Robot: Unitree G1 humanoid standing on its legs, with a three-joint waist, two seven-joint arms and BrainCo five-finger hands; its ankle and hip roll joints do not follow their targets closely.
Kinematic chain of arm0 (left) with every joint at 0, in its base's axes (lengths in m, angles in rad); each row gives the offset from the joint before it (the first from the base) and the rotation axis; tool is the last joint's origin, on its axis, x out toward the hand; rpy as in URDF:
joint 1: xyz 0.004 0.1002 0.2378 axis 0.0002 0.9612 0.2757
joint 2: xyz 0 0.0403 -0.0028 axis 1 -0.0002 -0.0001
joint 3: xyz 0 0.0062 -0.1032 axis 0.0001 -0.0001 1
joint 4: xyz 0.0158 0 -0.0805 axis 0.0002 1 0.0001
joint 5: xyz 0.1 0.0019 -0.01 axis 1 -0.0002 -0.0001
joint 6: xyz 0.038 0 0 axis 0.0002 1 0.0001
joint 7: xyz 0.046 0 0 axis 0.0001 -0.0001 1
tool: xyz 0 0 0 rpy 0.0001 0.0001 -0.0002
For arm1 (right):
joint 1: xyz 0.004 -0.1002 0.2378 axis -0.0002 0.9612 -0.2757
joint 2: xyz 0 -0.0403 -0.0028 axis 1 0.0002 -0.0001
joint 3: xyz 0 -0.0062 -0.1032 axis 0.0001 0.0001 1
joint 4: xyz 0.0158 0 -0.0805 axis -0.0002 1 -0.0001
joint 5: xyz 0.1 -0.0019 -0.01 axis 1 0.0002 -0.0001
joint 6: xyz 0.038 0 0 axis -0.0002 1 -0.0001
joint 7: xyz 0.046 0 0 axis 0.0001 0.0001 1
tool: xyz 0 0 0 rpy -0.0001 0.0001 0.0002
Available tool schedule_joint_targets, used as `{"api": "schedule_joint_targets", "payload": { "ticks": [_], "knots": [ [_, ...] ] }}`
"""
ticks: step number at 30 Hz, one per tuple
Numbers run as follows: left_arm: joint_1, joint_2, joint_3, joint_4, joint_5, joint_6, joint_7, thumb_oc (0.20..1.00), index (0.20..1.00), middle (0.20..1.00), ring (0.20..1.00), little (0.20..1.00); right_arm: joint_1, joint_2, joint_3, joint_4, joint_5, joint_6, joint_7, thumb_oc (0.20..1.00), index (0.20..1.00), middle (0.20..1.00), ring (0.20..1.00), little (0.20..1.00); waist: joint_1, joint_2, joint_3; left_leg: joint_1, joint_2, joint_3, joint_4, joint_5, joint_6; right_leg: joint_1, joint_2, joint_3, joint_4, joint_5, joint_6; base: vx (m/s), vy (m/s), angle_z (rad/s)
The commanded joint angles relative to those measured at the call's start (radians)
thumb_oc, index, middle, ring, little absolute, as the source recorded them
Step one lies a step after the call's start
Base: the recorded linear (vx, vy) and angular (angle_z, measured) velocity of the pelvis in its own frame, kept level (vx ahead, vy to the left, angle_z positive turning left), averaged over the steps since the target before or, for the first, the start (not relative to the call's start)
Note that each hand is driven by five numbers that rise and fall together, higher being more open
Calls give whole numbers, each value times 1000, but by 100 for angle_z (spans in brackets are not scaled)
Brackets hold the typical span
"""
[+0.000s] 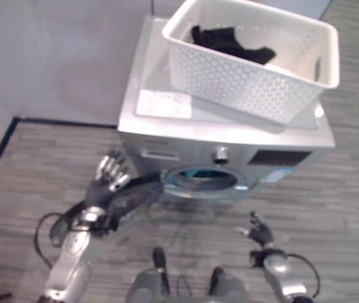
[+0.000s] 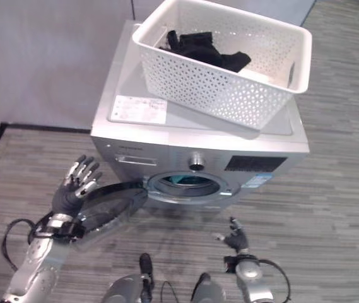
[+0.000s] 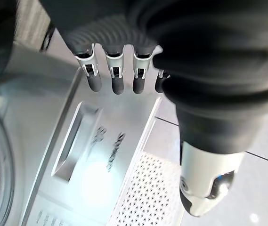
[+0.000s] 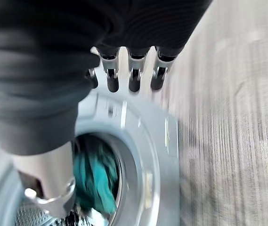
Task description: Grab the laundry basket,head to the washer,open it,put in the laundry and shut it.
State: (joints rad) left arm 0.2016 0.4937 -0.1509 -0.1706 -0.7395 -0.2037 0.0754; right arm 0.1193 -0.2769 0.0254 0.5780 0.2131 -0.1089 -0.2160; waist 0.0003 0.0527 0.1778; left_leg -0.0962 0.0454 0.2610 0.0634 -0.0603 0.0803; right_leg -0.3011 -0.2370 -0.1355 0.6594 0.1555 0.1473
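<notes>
A white perforated laundry basket (image 1: 255, 76) stands on top of the silver washer (image 2: 166, 126), with dark clothes (image 2: 201, 50) inside it. The washer's round door (image 2: 106, 202) hangs open to the left. Teal laundry (image 4: 93, 181) lies inside the drum (image 2: 185, 183). My left hand (image 2: 75, 186) is open with straight fingers, just left of the open door's outer edge. My right hand (image 2: 235, 240) hangs open low at the right, in front of the washer and apart from it.
A grey wall (image 1: 53, 57) and a dark baseboard (image 1: 59, 122) run behind and to the left of the washer. Striped grey floor (image 2: 337, 189) spreads to the right and in front of it.
</notes>
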Motion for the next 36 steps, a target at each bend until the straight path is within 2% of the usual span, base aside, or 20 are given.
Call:
{"api": "schedule_joint_targets", "payload": {
  "ticks": [1,2,3,4,7,11,12,13,14,16,18,20,21,23,26,29,30,32,34,36],
  "knots": [
    [12,30,64,-52,72,-14,-27,1000,1000,1000,1000,1000,20,-22,-58,-38,40,-25,-62,1000,1000,1000,1000,1000,-10,-8,-26,79,-44,-49,-50,-22,36,48,3,-87,-45,-101,24,104,-11,-9],
    [12,30,63,-52,72,-14,-28,1000,1000,1000,1000,1000,20,-22,-58,-38,40,-25,-62,1000,1000,1000,1000,1000,-11,-7,-25,81,-43,-50,-51,-22,35,51,4,-89,-48,-100,23,162,-62,8],
    [20,20,70,-33,83,-7,-31,1000,1000,1000,1000,1000,20,-25,-124,-33,48,-33,-101,1000,1000,1000,1000,1000,-20,-13,-32,111,-50,-64,-59,-32,26,50,1,-93,-167,-110,24,115,-42,18],
    [19,20,69,-33,84,-7,-31,1000,1000,1000,1000,1000,20,-25,-125,-33,48,-33,-101,1000,1000,1000,1000,1000,-21,-10,-31,113,-48,-67,-60,-32,25,56,4,-97,-173,-108,23,171,-80,21],
    [25,-13,80,13,115,4,-40,1000,1000,1000,1000,1000,38,-15,-278,-30,91,-59,-205,1000,1000,1000,1000,1000,-54,-18,-42,166,-60,-127,-90,-40,6,40,34,-14,-421,-60,46,204,-124,38],
    [29,-25,88,31,144,16,-44,1000,1000,1000,1000,1000,60,-24,-414,0,142,-83,-291,1000,1000,1000,1000,1000,-73,-21,-56,204,-64,-165,-122,-43,-3,64,30,28,-522,6,68,126,-75,72],
    [29,-24,97,44,157,25,-48,1000,1000,1000,1000,1000,63,-40,-474,4,152,-91,-328,1000,1000,1000,1000,1000,-74,-32,-73,206,-73,-168,-127,-48,-6,92,29,29,-560,-6,68,82,-42,99],
    [41,-29,100,51,169,28,-53,1000,1000,1000,1000,1000,79,-43,-512,-25,138,-90,-362,1000,1000,1000,1000,1000,-75,-44,-85,216,-81,-178,-134,-52,-8,125,21,28,-589,29,75,125,-70,93],
    [53,-32,116,59,182,34,-52,1000,1000,1000,1000,1000,91,-57,-555,-53,123,-100,-387,1000,1000,1000,1000,1000,-75,-50,-95,221,-81,-180,-136,-55,-8,139,20,28,-603,29,77,198,-119,74],
    [88,-46,140,79,205,47,-55,1000,1000,1000,1000,1000,114,-79,-622,-110,83,-99,-439,1000,1000,1000,1000,1000,-73,-58,-120,237,-80,-184,-147,-57,-13,171,23,25,-635,50,83,144,-99,12],
    [128,-69,171,97,230,51,-53,1000,1000,1000,1000,1000,141,-128,-694,-315,-119,-67,-516,1000,1000,1000,1000,1000,-62,-62,-133,242,-69,-189,-148,-56,-21,188,28,12,-641,38,80,57,-87,-16],
    [147,-81,184,107,244,48,-50,1000,1000,1000,1000,1000,127,-151,-749,-486,-254,-54,-547,1000,1000,1000,1000,1000,-55,-65,-138,238,-58,-194,-145,-50,-28,196,34,-3,-640,21,73,20,-68,0],
    [146,-82,183,106,245,48,-50,1000,1000,1000,1000,1000,127,-146,-751,-496,-259,-48,-546,1000,1000,1000,1000,1000,-55,-64,-140,239,-57,-197,-148,-52,-28,197,35,-2,-641,18,75,24,-68,14],
    [154,-88,183,109,249,55,-45,1000,1000,1000,1000,1000,57,-160,-807,-708,-393,-35,-573,1000,1000,1000,1000,1000,-45,-67,-157,232,-41,-204,-149,-49,-37,212,41,-22,-659,-6,69,39,-69,23],
    [161,-94,186,106,252,61,-50,1000,1000,1000,1000,1000,-6,-176,-804,-883,-496,-15,-528,1000,1000,1000,1000,1000,-35,-71,-167,228,-30,-208,-149,-47,-43,224,49,-37,-675,-22,62,12,-43,14],
    [161,-95,190,92,261,62,-69,1000,1000,1000,1000,1000,-33,-246,-779,-1029,-603,10,-422,1000,1000,1000,1000,1000,-24,-87,-175,223,-14,-203,-150,-43,-53,238,57,-54,-694,-41,54,-20,-38,13],
    [158,-95,189,93,276,68,-90,1000,1000,1000,1000,1000,-4,-279,-768,-1068,-589,2,-330,1000,1000,1000,1000,1000,-23,-98,-176,218,-9,-201,-150,-40,-58,243,60,-61,-697,-45,50,-23,-25,13],
    [151,-91,188,93,280,69,-98,1000,1000,1000,1000,1000,14,-304,-759,-1064,-563,4,-295,1000,1000,1000,1000,1000,-24,-107,-175,215,-7,-199,-150,-38,-60,244,61,-63,-697,-46,49,-29,-16,10],
    [143,-78,183,94,295,77,-133,1000,1000,1000,1000,1000,94,-412,-761,-1009,-475,9,-167,1000,1000,1000,1000,1000,-27,-123,-173,210,-3,-193,-151,-33,-66,245,63,-64,-699,-47,45,-37,-8,6],
    [144,-74,180,92,294,80,-144,1000,1000,1000,1000,1000,134,-456,-768,-983,-444,12,-125,1000,1000,1000,1000,1000,-28,-129,-172,209,-2,-190,-151,-33,-69,244,63,-66,-699,-47,44,-19,0,7]
  ]
}}
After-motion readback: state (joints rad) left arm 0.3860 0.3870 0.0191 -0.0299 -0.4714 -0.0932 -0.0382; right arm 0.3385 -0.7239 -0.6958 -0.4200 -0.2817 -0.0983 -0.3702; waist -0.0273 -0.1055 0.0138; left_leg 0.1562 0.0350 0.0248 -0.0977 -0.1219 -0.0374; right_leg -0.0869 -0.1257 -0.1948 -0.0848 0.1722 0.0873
